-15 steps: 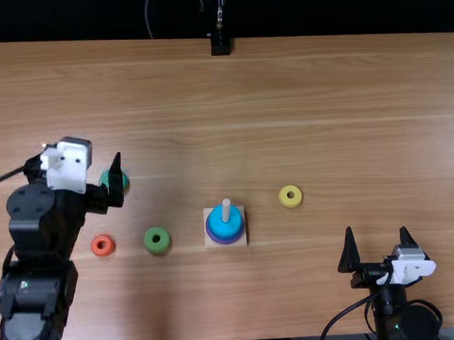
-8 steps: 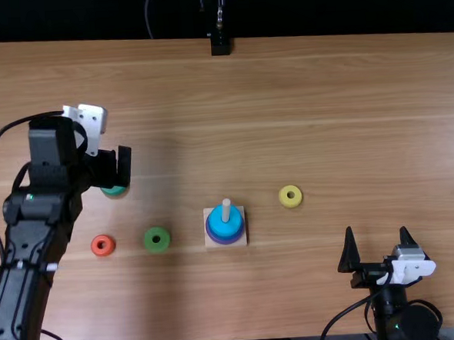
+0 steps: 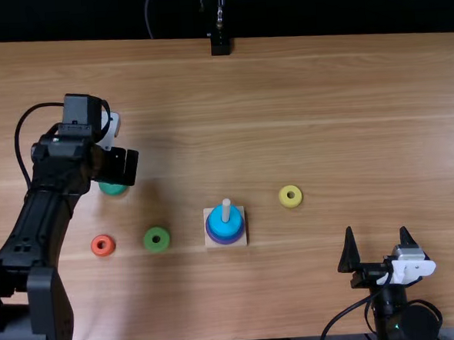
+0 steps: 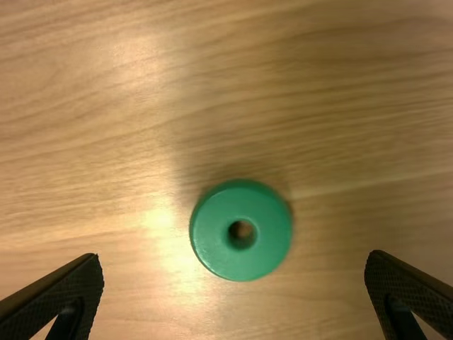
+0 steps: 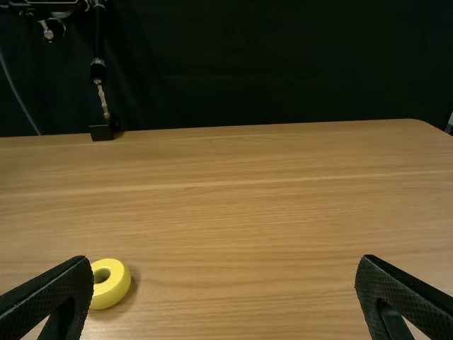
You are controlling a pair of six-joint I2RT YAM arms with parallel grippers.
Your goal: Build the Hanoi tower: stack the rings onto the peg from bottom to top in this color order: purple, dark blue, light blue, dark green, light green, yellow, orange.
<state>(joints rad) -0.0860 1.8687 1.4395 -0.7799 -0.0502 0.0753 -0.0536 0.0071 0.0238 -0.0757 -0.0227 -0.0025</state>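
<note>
Black backdrop (image 3: 340,1) closes off the far side of our light wooden surface (image 3: 362,115). Beyond and left of the peg (image 3: 226,210), our next piece, the dark green ring (image 4: 265,237), lies flat. Our left claw (image 3: 125,173) is much the nearer, spread wide and empty above it; the ring sits between its finger lines, so we judge a mostly downward move fits. Right of the peg, our right claw (image 3: 377,229) gapes, empty too.
</note>
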